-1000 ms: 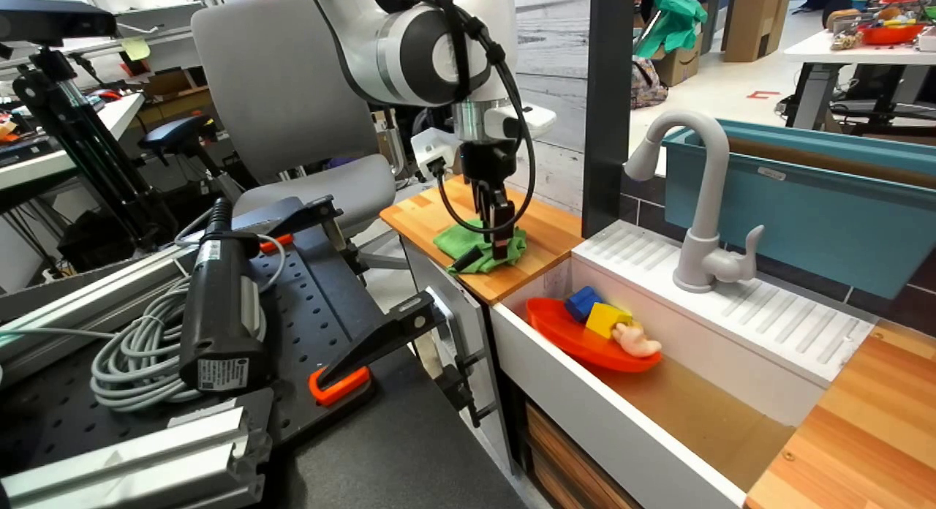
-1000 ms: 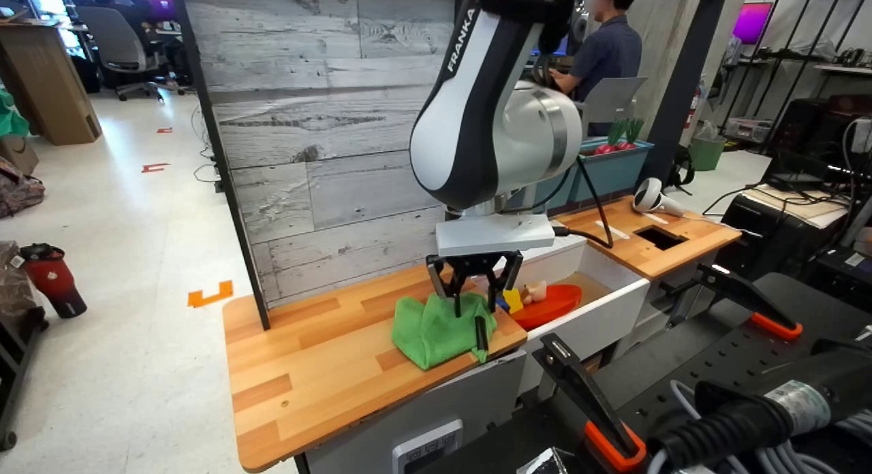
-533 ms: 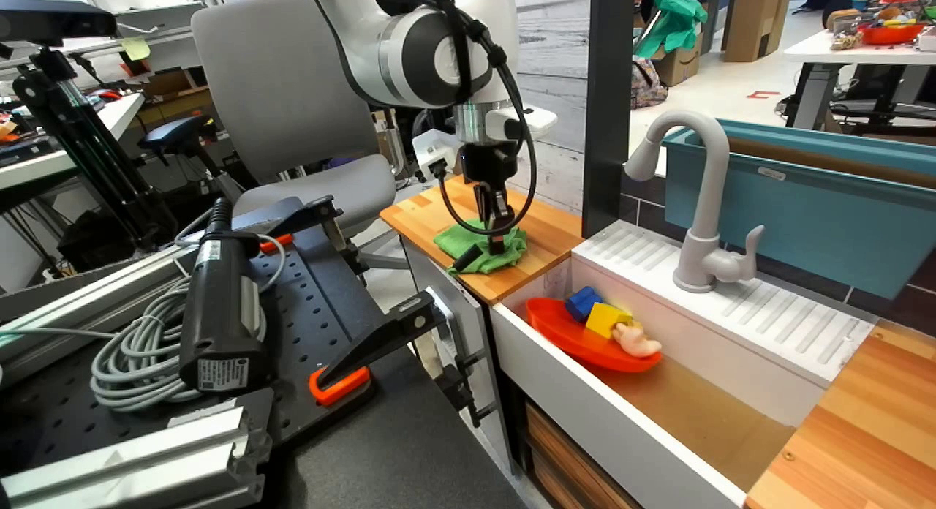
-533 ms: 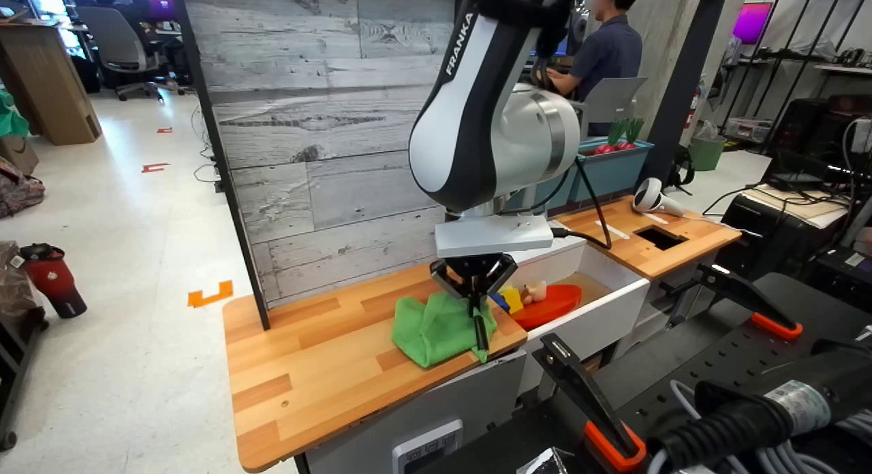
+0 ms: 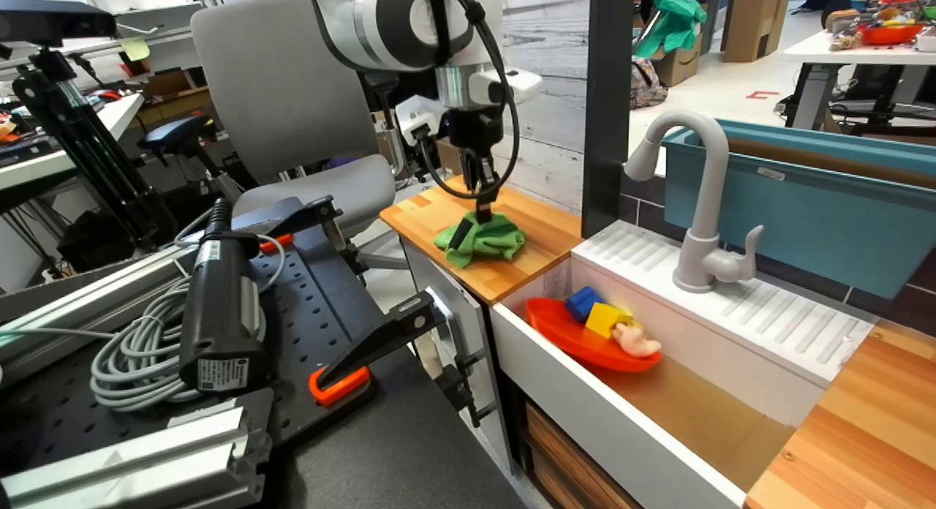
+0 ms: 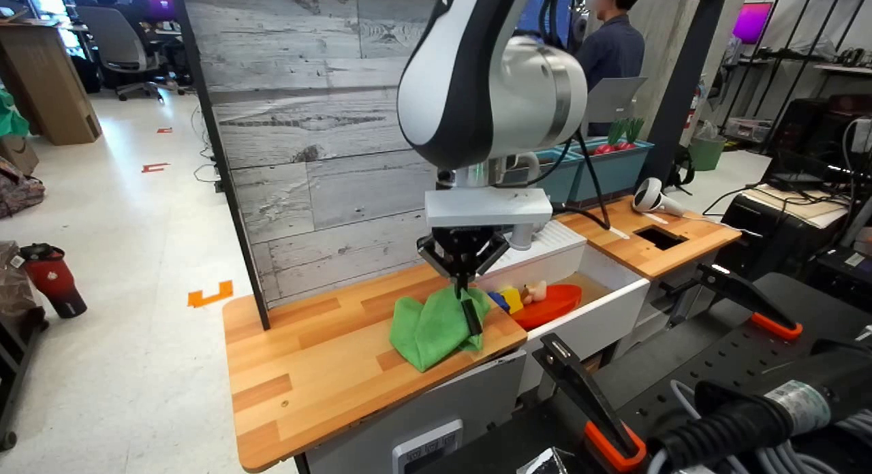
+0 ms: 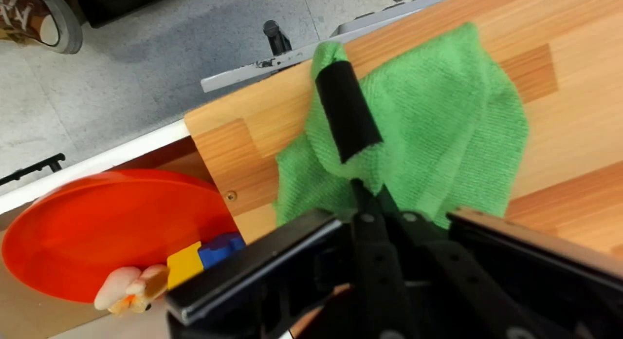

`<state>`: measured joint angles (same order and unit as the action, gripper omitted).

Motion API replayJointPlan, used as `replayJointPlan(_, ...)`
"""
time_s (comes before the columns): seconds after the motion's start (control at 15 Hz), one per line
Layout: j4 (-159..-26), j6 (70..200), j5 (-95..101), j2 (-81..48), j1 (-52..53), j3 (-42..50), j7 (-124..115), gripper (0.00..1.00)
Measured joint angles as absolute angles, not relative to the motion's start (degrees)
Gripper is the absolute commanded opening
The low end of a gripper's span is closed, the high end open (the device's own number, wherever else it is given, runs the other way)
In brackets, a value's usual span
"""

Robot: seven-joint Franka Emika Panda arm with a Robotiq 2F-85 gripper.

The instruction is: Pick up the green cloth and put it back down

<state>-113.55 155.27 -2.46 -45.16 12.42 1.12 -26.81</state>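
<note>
Pinched in your hand, the green cloth rests partly on the desk near the corner beside the sink.

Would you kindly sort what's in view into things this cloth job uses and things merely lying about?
Part of the job:
green cloth
end effector holding it
wooden counter

Just lying about:
red dish
yellow block
blue block
red bottle
</note>
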Motion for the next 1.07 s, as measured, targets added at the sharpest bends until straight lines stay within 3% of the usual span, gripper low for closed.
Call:
replayJointPlan(0.6,-125.56,157.92,-5.01,-22.52,12.96,-4.94,-26.33,0.0)
replayJointPlan(1.07,-134.42,161.31,-17.88,-6.09,11.32,-9.28,-19.58,0.0)
